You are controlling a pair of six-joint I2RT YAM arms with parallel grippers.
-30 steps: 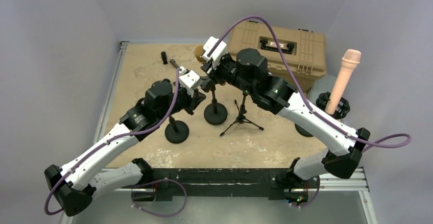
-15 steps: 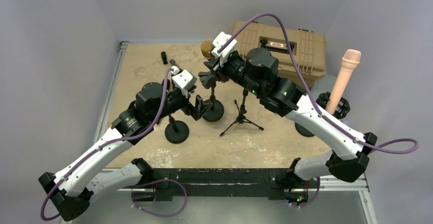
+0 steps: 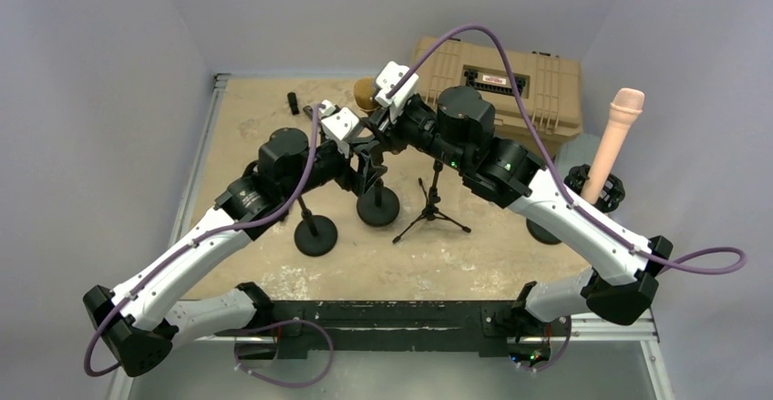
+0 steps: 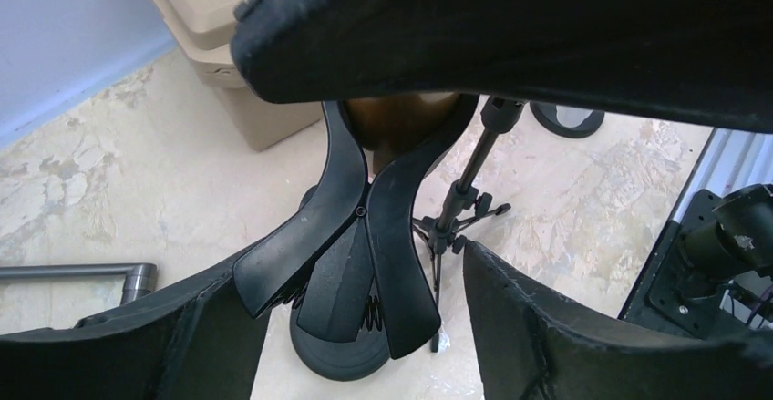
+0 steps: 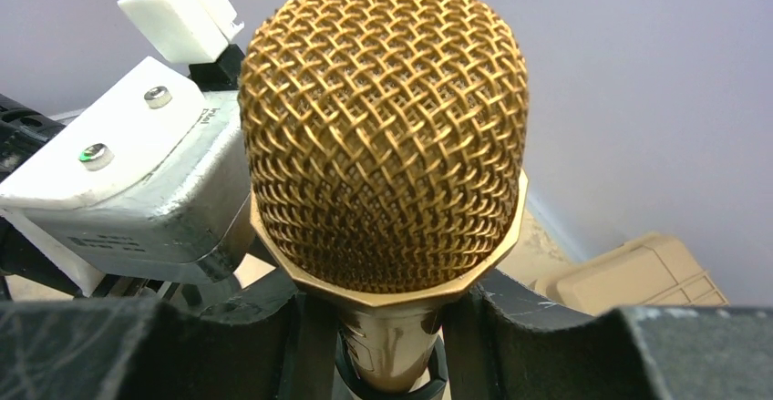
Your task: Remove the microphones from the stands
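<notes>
The gold mesh-headed microphone (image 5: 383, 136) fills the right wrist view, and my right gripper (image 5: 387, 327) is shut on its shiny neck just below the head. From above, the microphone (image 3: 365, 93) sits at the top of the stand (image 3: 378, 206), under the right gripper (image 3: 383, 117). In the left wrist view its gold body (image 4: 401, 117) still lies between the upper arms of the stand's black spring clip (image 4: 365, 227). My left gripper (image 4: 351, 282) is open and straddles the clip's two handles; its right finger (image 4: 529, 318) stands apart from them.
A tan hard case (image 3: 510, 81) stands at the back. A small tripod stand (image 3: 432, 209) is right of the stand's base and a second round-base stand (image 3: 315, 234) left of it. A pink microphone (image 3: 615, 140) stands upright at the far right.
My left gripper went from shut to open, dropped away, then rose back to straddle the clip's handles. The right gripper with the microphone shifted slightly right.
</notes>
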